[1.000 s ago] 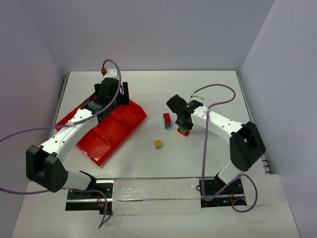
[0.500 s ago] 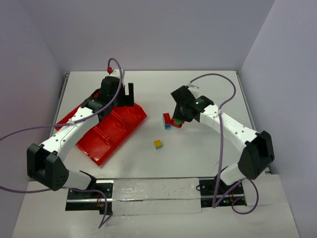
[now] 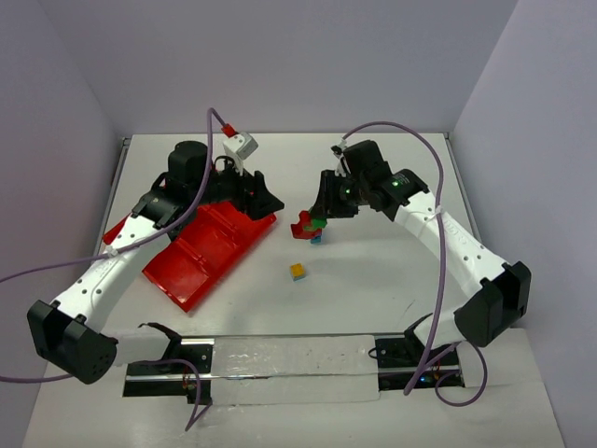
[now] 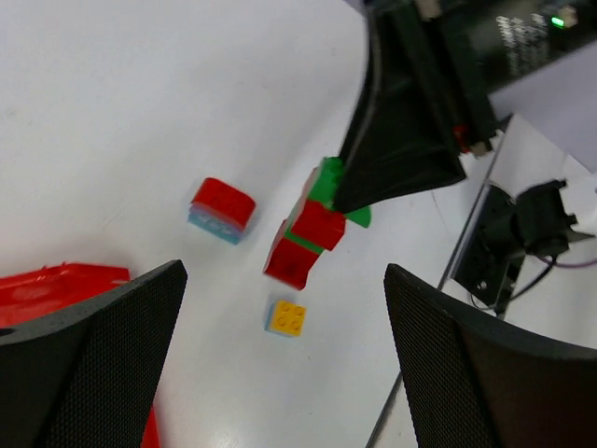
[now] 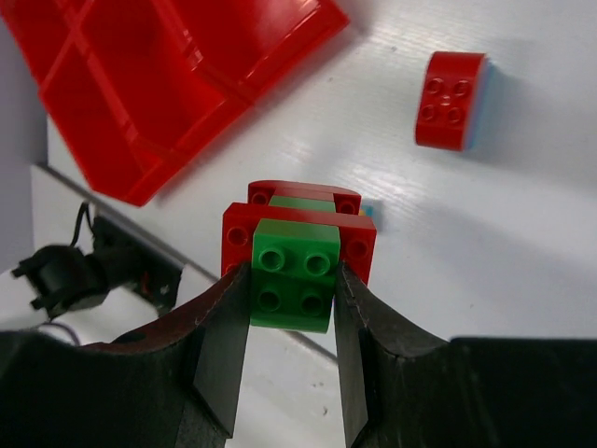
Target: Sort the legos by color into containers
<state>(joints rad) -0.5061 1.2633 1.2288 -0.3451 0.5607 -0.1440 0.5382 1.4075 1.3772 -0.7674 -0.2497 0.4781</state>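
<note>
My right gripper [image 3: 322, 213] [image 5: 291, 299] is shut on the green top brick [image 5: 296, 271] of a stack of red and green legos [image 3: 304, 224] [image 4: 308, 233], held above the table. A red-on-teal lego [image 4: 222, 203] [image 5: 451, 100] lies just beyond the stack, and a yellow-on-blue one [image 3: 298, 272] [image 4: 286, 317] lies nearer the arms. My left gripper [image 3: 268, 200] [image 4: 284, 273] is open and holds nothing. It hovers at the right corner of the red tray of containers [image 3: 201, 247] and faces the stack from a short way off.
The tray [image 5: 140, 75] lies skewed on the left half of the table and shows no bricks in the compartments that I can see. Purple cables loop over both arms. The base rail [image 3: 280, 359] runs along the near edge.
My right gripper has lifted the red and green stack off the table and carried it left. My left gripper has swung right, off the tray, towards the stack.
</note>
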